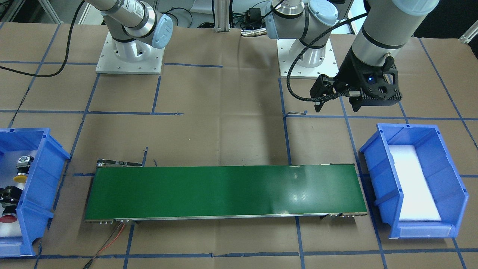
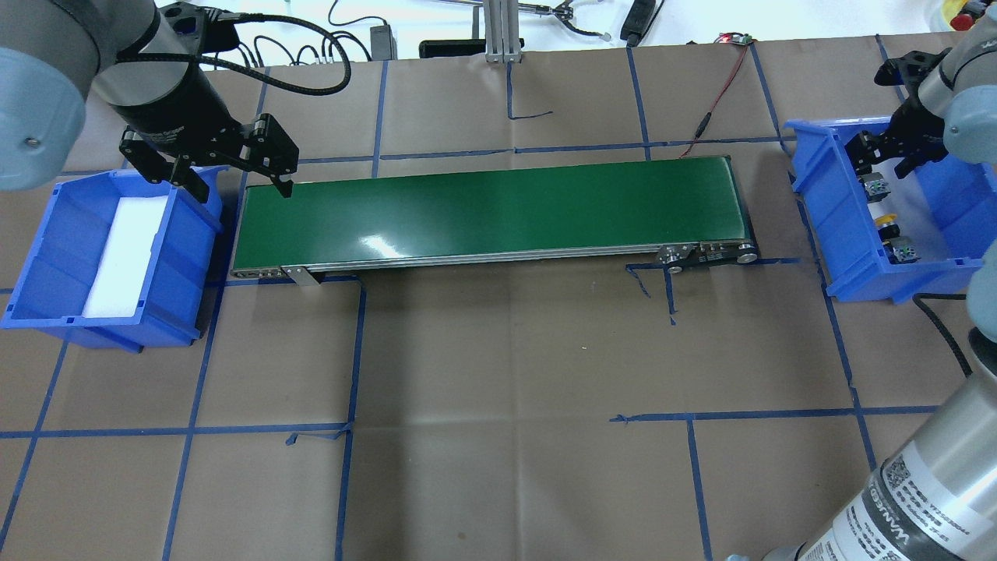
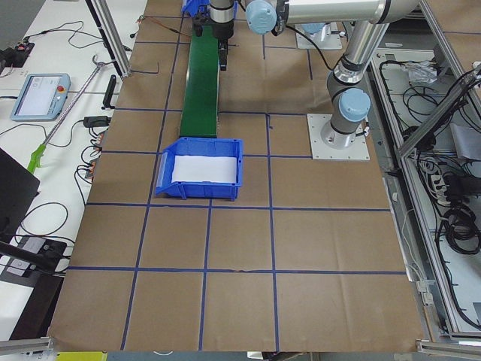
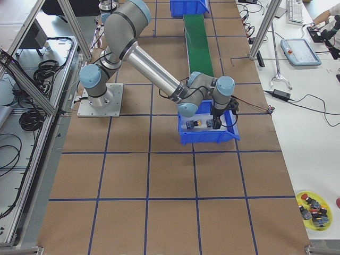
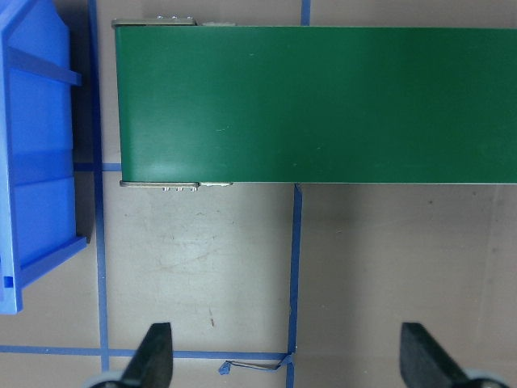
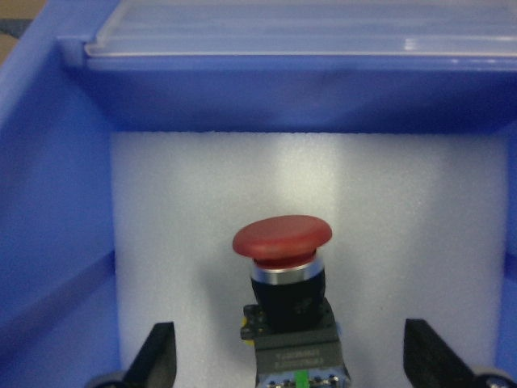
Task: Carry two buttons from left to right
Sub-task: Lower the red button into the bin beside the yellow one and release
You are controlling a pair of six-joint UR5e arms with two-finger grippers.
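The red button (image 6: 283, 239) stands cap-forward on white foam in the blue bin (image 2: 849, 241) on my right side. Its cap also shows in the front view (image 1: 7, 218). The yellow button (image 2: 885, 222) lies beside it in the same bin (image 1: 39, 168). My right gripper (image 6: 292, 356) is open low inside that bin, one finger on each side of the red button's black body, not touching it. My left gripper (image 2: 237, 187) is open and empty, hovering above the table by the conveyor's left end.
A green conveyor belt (image 2: 491, 210) runs across the table between the bins. A second blue bin (image 2: 47, 257) lined with white foam sits at my left end and holds nothing. A red cable (image 2: 720, 86) trails from the conveyor's far right end.
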